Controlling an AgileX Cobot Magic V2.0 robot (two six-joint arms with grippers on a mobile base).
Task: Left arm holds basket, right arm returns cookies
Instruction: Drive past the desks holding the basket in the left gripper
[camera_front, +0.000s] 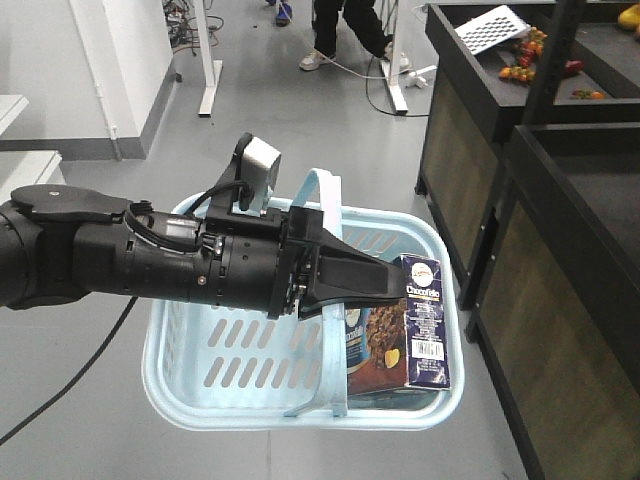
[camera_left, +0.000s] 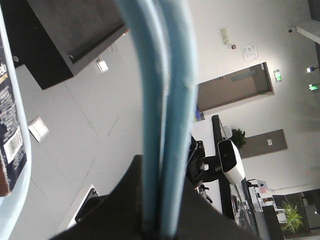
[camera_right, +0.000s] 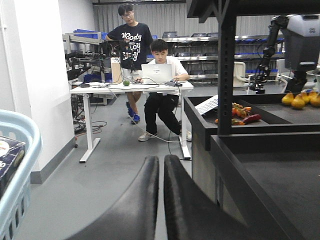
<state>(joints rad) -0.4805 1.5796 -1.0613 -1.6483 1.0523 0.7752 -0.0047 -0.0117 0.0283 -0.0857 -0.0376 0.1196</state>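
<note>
The front view sits high up and looks down and ahead. It is close to the left arm (camera_front: 150, 265) and the basket (camera_front: 170, 370), with grey floor behind them. The left wrist view sits right against the basket's handle (camera_left: 167, 100) and looks across the room at a tilt. The handle is so near that it looks blurry. The right wrist view looks straight across the room, over its own fingers (camera_right: 142, 205). All three views show the cookies (camera_front: 425, 320). The front and right wrist views both see the dark shelf (camera_right: 202, 125) with fruit (camera_right: 240, 109).
</note>
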